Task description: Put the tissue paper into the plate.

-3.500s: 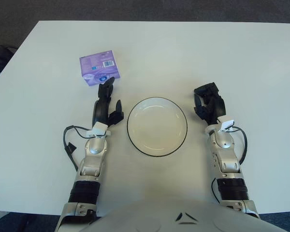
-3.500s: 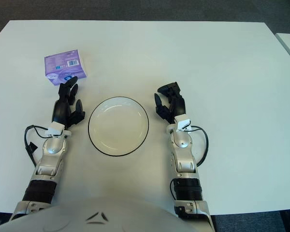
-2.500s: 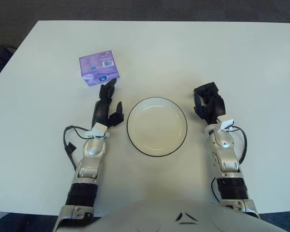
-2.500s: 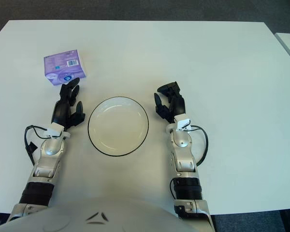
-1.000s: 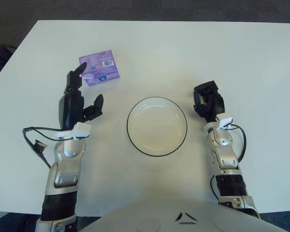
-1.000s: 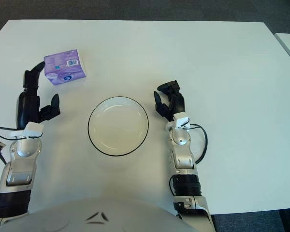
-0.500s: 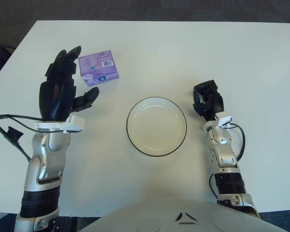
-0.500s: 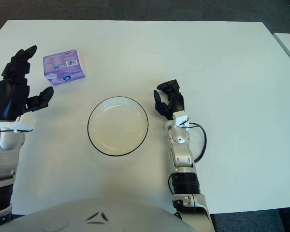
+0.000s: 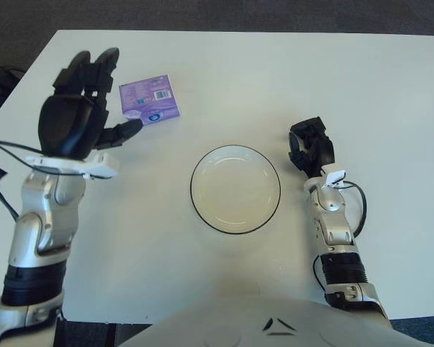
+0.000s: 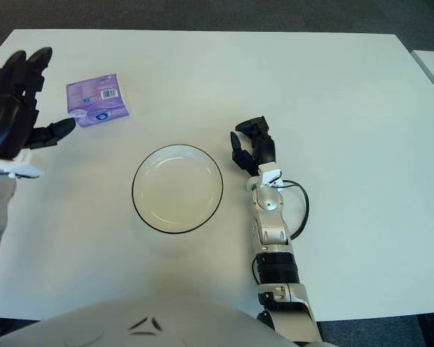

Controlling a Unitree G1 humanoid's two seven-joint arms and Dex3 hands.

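Observation:
A purple pack of tissue paper (image 9: 149, 102) lies flat on the white table (image 9: 275, 79), at the back left. An empty white plate (image 9: 235, 189) with a dark rim sits in the middle. My left hand (image 9: 94, 101) is raised just left of the pack, fingers spread and holding nothing; its thumb points at the pack's near left corner. My right hand (image 9: 312, 144) shows to the right of the plate with curled fingers and holds nothing.
A black cable (image 9: 0, 173) hangs off my left forearm past the table's left edge. Dark floor surrounds the table.
My left hand has risen off the table, swung out to the left and come forward until it is beside the tissue pack, fingers spreading. The right hand has barely moved.

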